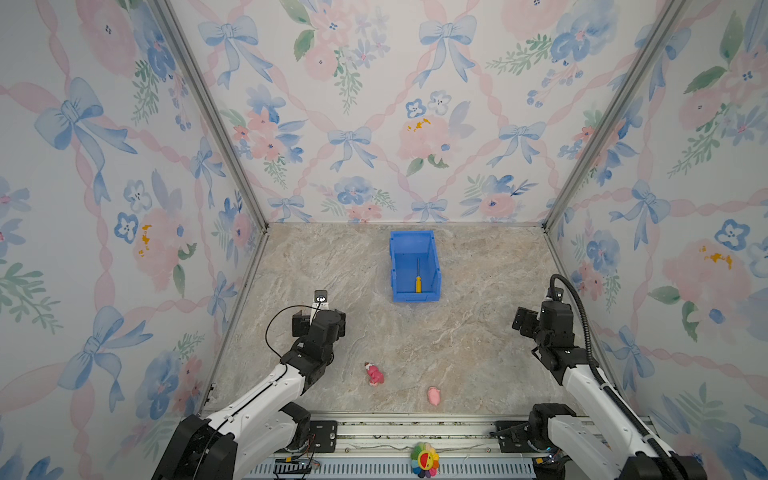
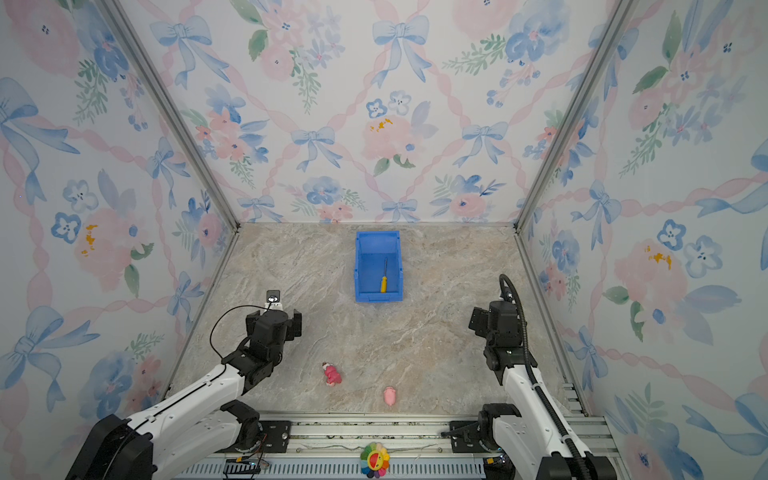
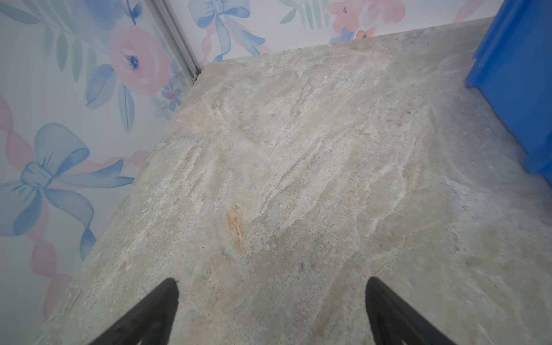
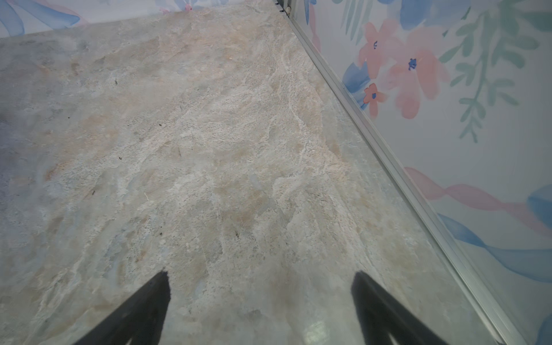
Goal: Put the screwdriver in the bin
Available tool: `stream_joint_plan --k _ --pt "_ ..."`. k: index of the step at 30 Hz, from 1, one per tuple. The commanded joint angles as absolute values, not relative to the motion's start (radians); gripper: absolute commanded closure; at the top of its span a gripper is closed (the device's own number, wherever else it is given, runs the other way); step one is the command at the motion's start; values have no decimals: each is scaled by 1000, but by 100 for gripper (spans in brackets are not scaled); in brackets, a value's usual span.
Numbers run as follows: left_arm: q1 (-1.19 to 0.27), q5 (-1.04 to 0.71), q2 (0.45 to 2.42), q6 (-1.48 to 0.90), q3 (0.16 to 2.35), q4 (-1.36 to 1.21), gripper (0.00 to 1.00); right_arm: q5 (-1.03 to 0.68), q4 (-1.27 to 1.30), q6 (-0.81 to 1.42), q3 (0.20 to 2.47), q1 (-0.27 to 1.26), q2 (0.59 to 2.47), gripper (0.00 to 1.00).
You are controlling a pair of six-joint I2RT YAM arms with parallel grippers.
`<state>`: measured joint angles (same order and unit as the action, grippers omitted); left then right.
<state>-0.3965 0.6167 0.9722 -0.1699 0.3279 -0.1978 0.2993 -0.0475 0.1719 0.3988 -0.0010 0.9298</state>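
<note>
Surface (image 1: 457, 340): carrying bin (image 1: 395, 266), twelve o'clock.
Screwdriver (image 1: 418, 284): lying inside; task appearing finished.
Left fingers (image 3: 149, 313), right fingers (image 4: 143, 307): standing wide, empty.

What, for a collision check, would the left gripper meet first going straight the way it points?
Probably bare table, though depth is unclear; the left gripper tilts down toward it, and the bin sits clear to the side.

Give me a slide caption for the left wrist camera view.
Left gripper, open and holding nothing, over the table, with the blue bin partly in view.
</note>
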Motion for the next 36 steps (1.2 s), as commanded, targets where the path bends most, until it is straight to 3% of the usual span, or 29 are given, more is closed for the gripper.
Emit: stream_joint_plan --k 1,6,13,16,21,23,27,30,32,34,36 --pt "-328 502 997 -63 289 -427 2 254 149 132 349 -21 985 3" --pt "-217 428 1075 -48 157 -695 2 249 310 173 339 -22 1079 3" --pt "-114 300 1236 -35 212 -830 2 106 530 176 536 -86 1457 3" --pt "-98 313 1343 -26 258 -918 2 37 387 140 677 -80 1568 3" --pt "-83 254 1533 -22 305 -1073 2 -84 498 113 614 -93 1537 3" --pt "-58 228 1521 -51 281 -1087 2 -93 579 110 555 -96 1508 3" --pt "-44 214 1538 -60 260 -1130 2 -10 641 37 513 -14 1503 3" --pt "-45 215 1537 -59 261 -1131 2 103 955 -5 380 53 1565 3" --pt "-50 220 1541 -56 259 -1137 2 107 813 -7 418 54 1527 3" --pt "-64 237 1548 -42 254 -1158 2 109 951 -3 388 55 1567 3" --pt "-66 222 1563 -33 242 -1199 2 108 840 -7 410 53 1535 3"
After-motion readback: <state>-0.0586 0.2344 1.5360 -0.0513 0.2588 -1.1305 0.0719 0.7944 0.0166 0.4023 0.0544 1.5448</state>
